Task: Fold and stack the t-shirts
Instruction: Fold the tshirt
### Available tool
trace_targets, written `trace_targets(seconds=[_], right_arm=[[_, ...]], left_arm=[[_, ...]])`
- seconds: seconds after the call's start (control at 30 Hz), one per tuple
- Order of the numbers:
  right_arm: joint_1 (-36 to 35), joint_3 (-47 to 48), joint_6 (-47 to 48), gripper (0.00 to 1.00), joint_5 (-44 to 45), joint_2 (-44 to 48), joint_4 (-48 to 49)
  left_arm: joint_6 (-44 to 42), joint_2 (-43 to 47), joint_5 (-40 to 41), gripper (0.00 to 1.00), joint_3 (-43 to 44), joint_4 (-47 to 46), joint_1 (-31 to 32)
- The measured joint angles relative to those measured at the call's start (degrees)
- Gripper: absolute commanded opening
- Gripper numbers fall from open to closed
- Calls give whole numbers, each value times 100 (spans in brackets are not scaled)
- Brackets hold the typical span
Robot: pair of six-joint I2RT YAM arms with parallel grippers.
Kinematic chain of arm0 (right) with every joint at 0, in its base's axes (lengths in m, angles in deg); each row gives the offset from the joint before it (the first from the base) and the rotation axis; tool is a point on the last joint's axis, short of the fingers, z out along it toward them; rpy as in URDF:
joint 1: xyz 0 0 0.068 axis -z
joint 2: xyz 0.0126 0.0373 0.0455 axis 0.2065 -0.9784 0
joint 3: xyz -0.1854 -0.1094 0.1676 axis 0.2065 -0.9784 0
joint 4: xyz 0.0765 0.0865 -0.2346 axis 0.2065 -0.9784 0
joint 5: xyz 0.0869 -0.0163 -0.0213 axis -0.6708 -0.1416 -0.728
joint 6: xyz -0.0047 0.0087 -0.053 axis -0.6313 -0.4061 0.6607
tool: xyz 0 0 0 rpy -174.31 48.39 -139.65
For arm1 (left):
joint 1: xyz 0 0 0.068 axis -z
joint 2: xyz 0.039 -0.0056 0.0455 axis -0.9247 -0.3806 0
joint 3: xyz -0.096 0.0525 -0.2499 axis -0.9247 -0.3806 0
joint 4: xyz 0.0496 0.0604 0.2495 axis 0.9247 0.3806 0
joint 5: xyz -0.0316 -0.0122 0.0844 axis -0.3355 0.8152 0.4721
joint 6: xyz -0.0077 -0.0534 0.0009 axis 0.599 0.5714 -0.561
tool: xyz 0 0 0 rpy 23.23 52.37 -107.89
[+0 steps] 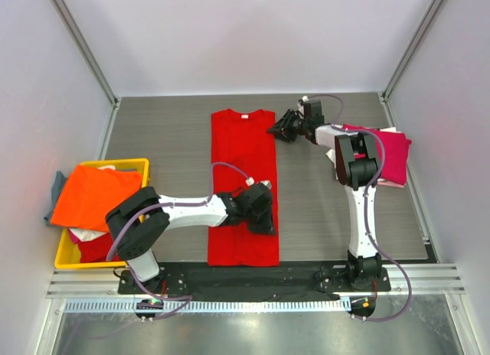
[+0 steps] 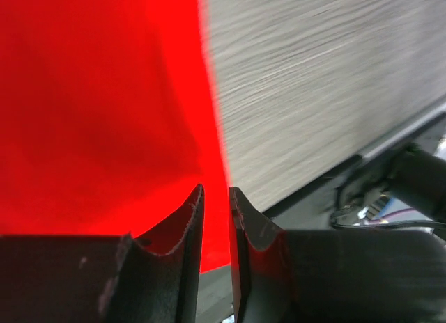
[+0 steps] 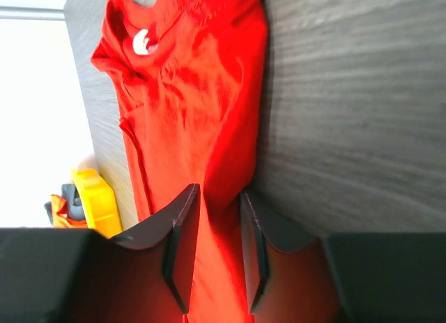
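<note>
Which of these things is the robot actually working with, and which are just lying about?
Part of the job:
- red t-shirt, laid out mid-table
- orange t-shirt, on top of the crate
- magenta-pink t-shirt, at the right edge

Just lying about:
- yellow crate
- grey-blue cloth beside it; unclear what it is

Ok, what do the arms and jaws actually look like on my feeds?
Both the left arm and right arm have white links with bulky black joints, and a thin purple-grey cable loops along each. The jaws are matt black, curved blades tapering to points.
</note>
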Motion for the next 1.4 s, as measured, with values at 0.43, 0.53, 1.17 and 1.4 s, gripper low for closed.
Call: trace_targets(seconds=[0.43, 0.53, 1.17, 1.4], right_arm=[[116, 769, -289, 34, -81, -540, 79], [153, 1110, -372, 31, -37, -785, 96], [221, 2935, -925, 4, 138, -1956, 0], [385, 3812, -975, 6, 304, -2433, -168]], left_arm=[[695, -94, -118, 18, -680, -824, 374], [817, -94, -153, 17, -780, -1029, 413], [892, -28, -212, 41, -892, -1311, 413], [527, 398, -457, 51, -422, -1049, -2]])
